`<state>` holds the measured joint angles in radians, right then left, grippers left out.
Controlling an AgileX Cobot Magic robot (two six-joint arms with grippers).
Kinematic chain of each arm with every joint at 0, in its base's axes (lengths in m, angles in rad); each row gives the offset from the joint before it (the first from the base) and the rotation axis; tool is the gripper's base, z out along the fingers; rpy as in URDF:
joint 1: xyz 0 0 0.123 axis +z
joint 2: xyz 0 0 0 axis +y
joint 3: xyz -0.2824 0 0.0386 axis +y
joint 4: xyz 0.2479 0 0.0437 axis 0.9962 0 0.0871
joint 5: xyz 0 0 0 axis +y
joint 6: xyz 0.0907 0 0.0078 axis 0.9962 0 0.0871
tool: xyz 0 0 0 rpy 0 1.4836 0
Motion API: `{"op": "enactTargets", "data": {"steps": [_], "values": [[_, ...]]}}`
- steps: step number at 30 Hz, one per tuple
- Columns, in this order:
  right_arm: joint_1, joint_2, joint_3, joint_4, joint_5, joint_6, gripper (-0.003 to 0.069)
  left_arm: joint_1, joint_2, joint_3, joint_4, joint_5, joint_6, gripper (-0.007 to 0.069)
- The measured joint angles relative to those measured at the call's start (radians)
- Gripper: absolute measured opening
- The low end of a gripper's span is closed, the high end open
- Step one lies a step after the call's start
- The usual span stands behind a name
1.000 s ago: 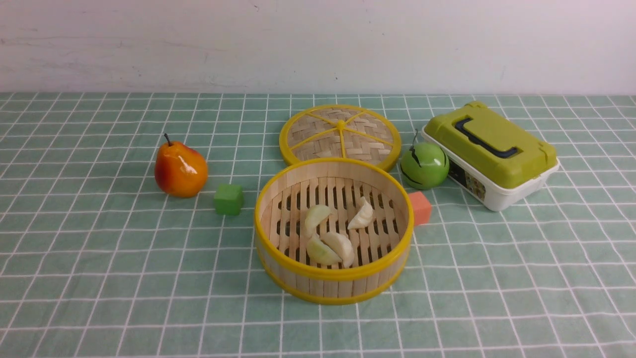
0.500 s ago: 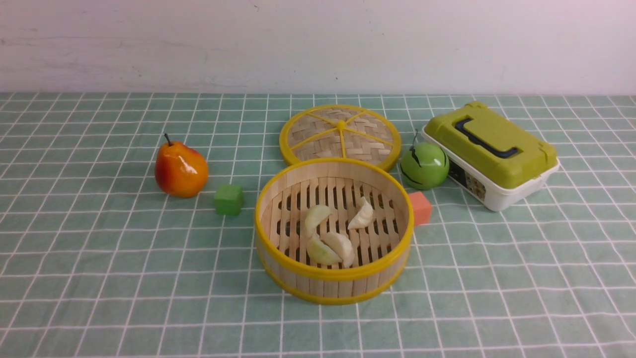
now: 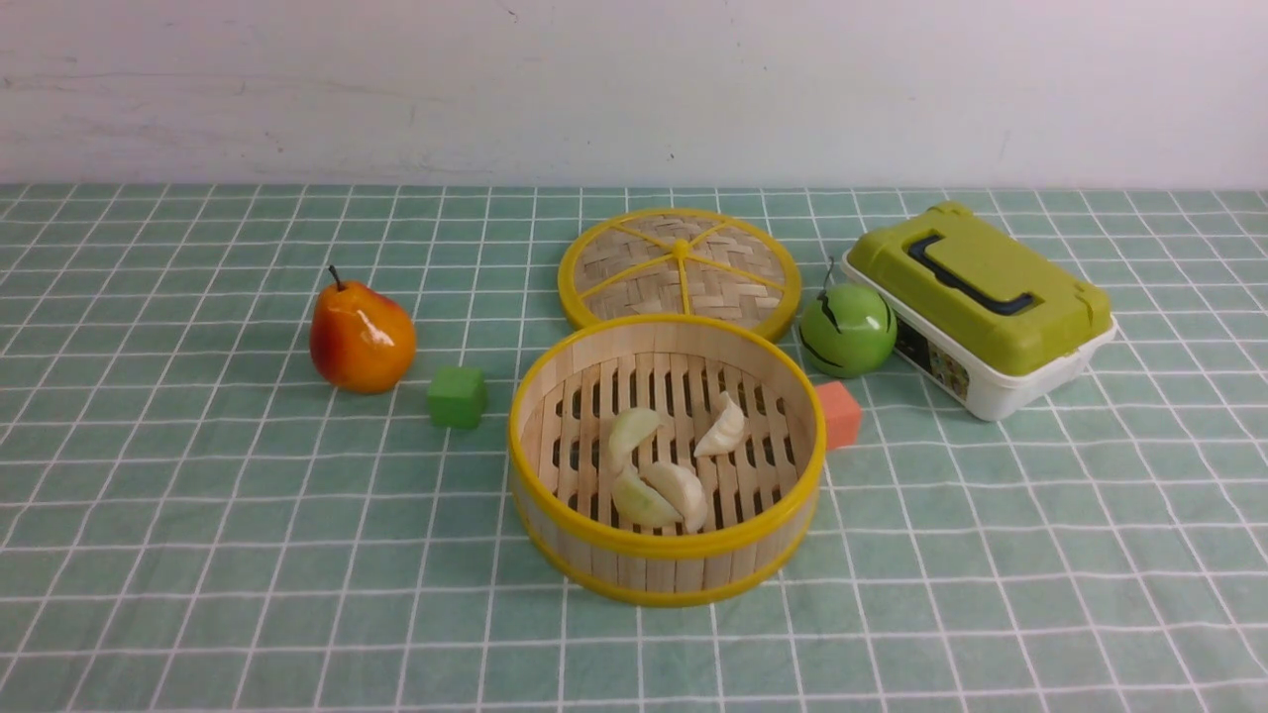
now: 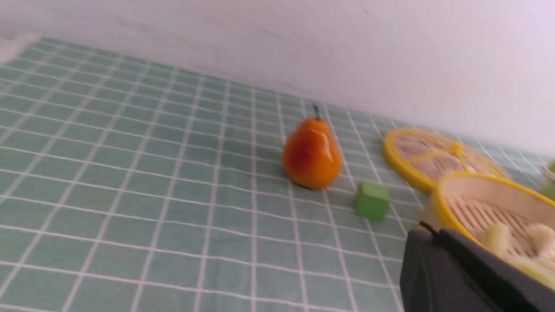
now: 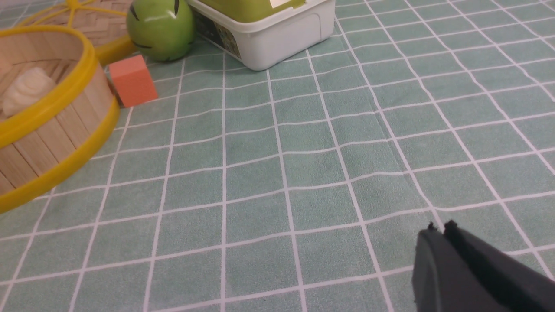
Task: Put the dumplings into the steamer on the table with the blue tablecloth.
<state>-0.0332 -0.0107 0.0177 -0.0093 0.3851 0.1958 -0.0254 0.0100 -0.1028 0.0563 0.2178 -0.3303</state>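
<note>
— While both arms stayed outside the front view, where were the dumplings (image 3: 666,465)?
— Inside the steamer (image 3: 664,550), all four. Each wrist view cut off its hand (image 4: 433,236) (image 5: 438,229); both looked pressed together, empty.

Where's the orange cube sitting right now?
In the front view, the small orange cube sits on the grid-patterned tablecloth against the round bamboo steamer's right side, just in front of the green apple.

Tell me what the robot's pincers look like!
Only their tips show. The left pincer is dark grey, matte and wedge-shaped, with flat smooth fingers. The right pincer looks the same, with a tiny nub on each tip. No cables or markings show.
</note>
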Motion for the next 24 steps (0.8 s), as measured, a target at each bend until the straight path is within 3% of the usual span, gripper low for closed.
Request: {"op": "enactTargets", "data": {"steps": [2, 5, 15, 24], "values": [[0.0, 0.0, 0.0, 0.0, 0.0, 0.0, 0.0015, 0.089, -0.02, 0.069, -0.047, -0.025, 0.019, -0.0014], [0.0, 0.0, 0.0, 0.0, 0.0, 0.0, 0.002, 0.142, -0.02, 0.122, -0.073, 0.002, 0.044, -0.0014], [0.0, 0.0, 0.0, 0.0, 0.0, 0.0, 0.0029, 0.08, -0.02, 0.132, -0.046, 0.154, 0.068, -0.0014], [0.0, 0.0, 0.0, 0.0, 0.0, 0.0, 0.0041, 0.071, -0.02, 0.133, -0.038, 0.159, 0.068, -0.0014]]}}
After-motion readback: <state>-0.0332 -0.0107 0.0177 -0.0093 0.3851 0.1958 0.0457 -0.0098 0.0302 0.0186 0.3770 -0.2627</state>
